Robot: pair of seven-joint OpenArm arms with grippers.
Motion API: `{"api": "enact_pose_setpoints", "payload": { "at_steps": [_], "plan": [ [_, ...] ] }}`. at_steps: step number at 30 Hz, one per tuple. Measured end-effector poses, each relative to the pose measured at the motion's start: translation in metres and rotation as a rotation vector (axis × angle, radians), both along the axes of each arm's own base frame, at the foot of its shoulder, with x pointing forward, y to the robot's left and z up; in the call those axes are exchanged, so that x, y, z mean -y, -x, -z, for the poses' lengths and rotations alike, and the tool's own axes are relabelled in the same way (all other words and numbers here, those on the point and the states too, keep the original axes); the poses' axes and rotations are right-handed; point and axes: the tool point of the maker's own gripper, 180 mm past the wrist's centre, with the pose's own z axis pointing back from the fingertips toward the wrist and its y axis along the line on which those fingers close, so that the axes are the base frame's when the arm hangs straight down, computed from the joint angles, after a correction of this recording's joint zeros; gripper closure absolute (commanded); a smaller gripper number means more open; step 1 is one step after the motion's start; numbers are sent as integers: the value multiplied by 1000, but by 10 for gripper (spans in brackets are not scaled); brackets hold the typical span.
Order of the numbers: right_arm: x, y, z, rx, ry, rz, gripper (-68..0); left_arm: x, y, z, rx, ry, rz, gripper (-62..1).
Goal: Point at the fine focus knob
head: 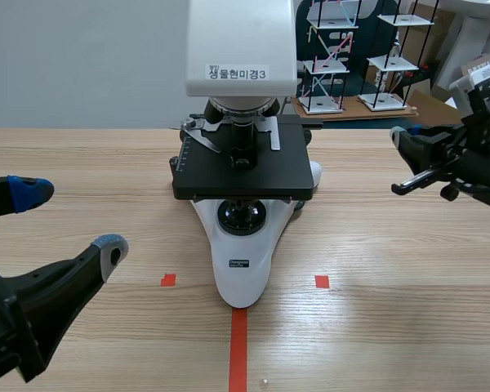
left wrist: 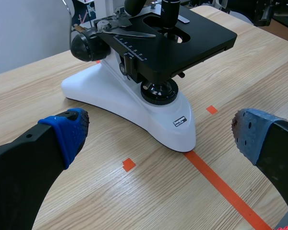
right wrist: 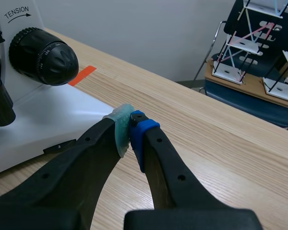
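We spot a white label on the head of the microscope: it reads "생물현미경3", with a tiny line above it that we cannot make out. Over on the right wrist view we catch "TENSION" in black capitals over a curved arrow, printed on the white body just above the black focus knob. On the base sits a small black plate with white lettering, too small for us. The stage scale shows ticks, its numbers unreadable.
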Motion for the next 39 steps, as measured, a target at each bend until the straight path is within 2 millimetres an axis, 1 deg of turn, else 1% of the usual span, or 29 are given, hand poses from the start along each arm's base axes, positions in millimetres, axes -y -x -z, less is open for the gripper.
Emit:
{"api": "enact_pose_setpoints", "payload": {
  "at_steps": [8, 13, 17, 21, 39],
  "plan": [
    [-11, -15, 0, 3, 17, -38, -10, 0, 0, 0, 0, 0, 0, -623],
    [-23, -15, 0, 5, 23, -75, -10, 0, 0, 0, 0, 0, 0, -623],
    [-29, -13, 7, -13, 26, -89, -10, 0, 0, 0, 0, 0, 0, -623],
    [-27, -12, 11, -24, 28, -85, -10, 0, 0, 0, 0, 0, 0, -623],
    [-27, -12, 11, -24, 28, -85, -10, 0, 0, 0, 0, 0, 0, -623]
  ]
}}
